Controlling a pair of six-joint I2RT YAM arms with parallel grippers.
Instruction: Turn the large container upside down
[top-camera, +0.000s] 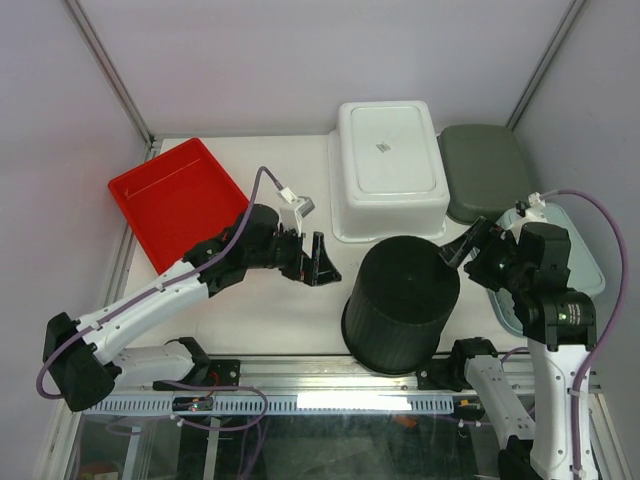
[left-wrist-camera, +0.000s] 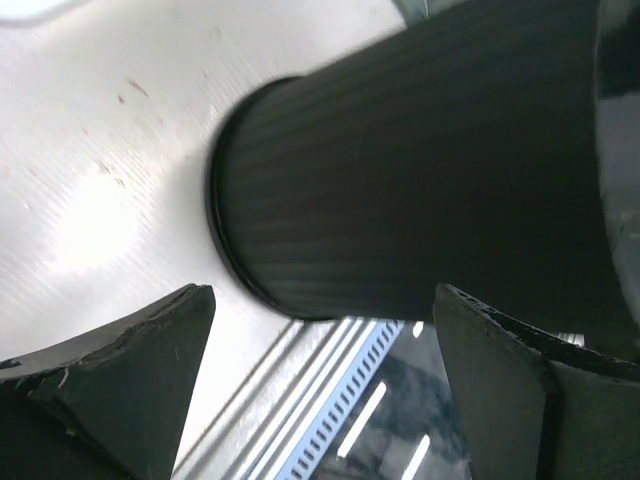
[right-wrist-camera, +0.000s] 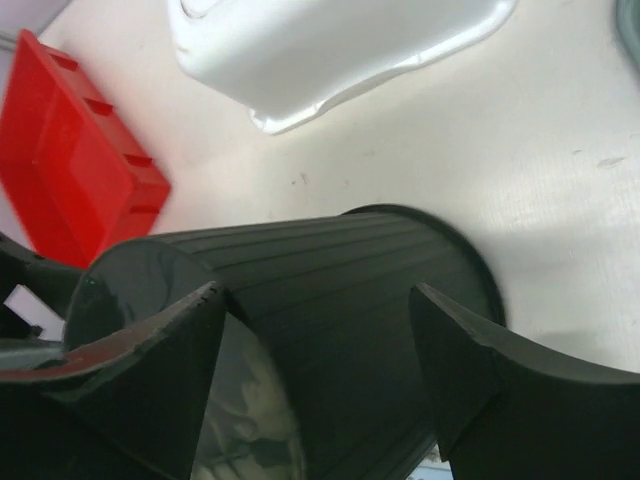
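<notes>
- The large black container (top-camera: 402, 300) is seen standing rim-down on the table (top-camera: 270, 320), its flat base up, near the front edge between the two arms.
- The left gripper (top-camera: 320, 262) is held released, its jaws spread wide, just left of the container and apart from it.
- The right gripper (top-camera: 462, 245) is held at the container's upper right edge, its jaws parted and nothing grasped; contact cannot be told.
- A white tub (top-camera: 388, 165) is placed just beyond the container, and a red tray (top-camera: 180, 200) at the far left.
</notes>
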